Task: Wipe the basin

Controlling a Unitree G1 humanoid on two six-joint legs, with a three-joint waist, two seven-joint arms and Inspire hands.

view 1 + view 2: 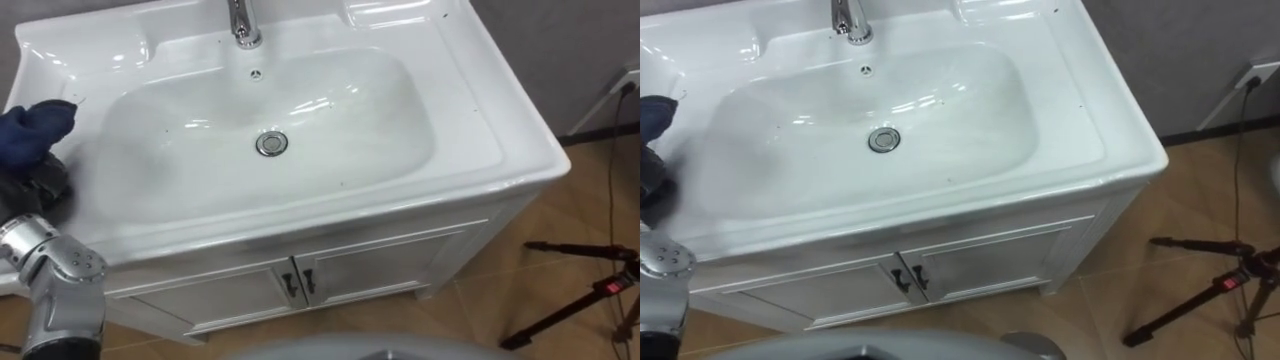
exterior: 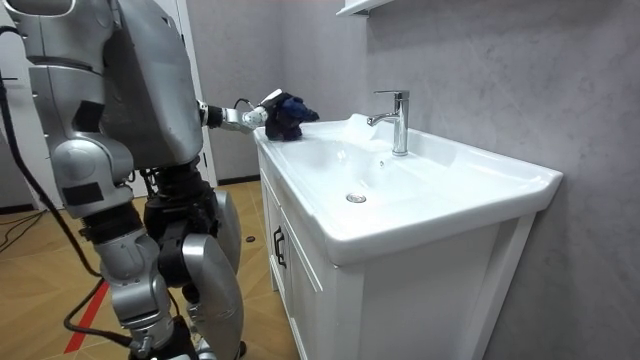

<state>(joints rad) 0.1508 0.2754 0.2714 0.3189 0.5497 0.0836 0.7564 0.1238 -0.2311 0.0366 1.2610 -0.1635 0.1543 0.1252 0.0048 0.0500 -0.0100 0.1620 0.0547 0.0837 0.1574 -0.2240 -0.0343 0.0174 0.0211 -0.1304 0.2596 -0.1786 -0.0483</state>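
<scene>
The white basin [image 1: 300,190] lies right below me, with its drain [image 1: 271,143] in the middle and a chrome tap [image 1: 242,22] at the back. A dark blue cloth [image 1: 35,128] is bunched on the basin's left rim. My left hand [image 1: 36,186] is shut on it there, with the cloth bulging out above the fingers. In the room view the same hand [image 2: 258,115] holds the cloth [image 2: 289,113] at the far end of the counter. My right arm hangs at my side, and its hand [image 2: 150,343] reaches the room view's bottom edge.
Under the basin is a white cabinet with two doors and dark handles [image 1: 297,284]. A black tripod [image 1: 585,290] stands on the wooden floor to my right. A cable runs down from a wall socket [image 1: 628,80]. A grey wall lies behind the tap.
</scene>
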